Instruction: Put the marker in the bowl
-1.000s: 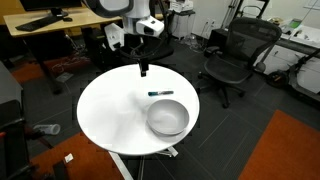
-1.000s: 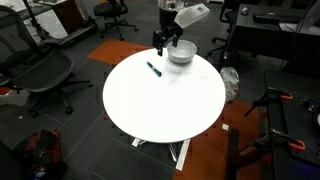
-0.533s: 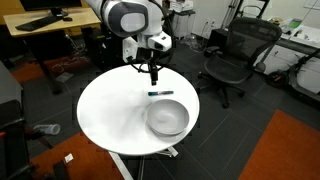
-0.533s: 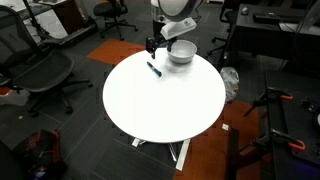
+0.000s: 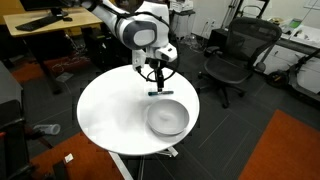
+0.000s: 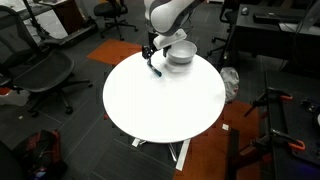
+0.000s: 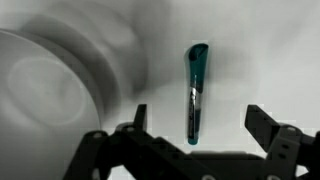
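Between the spread jaws in the wrist view lies the marker [image 7: 196, 95], a thin dark stick with a glossy teal end, flat on the surface [image 7: 265, 55], touched by neither jaw. This smooth, white, round surface also carries the shallow grey bowl [image 5: 167, 118] nearby. Beyond stand black mesh office chairs [image 5: 235, 55] on dark and orange carpet [image 5: 290, 150].

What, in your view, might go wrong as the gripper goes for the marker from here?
1. The thin marker lies flat on the table. The open gripper lines up near its dark end, so it might pivot or slip when pinched.
2. The bowl sits close beside the marker, so a finger could bump its rim.
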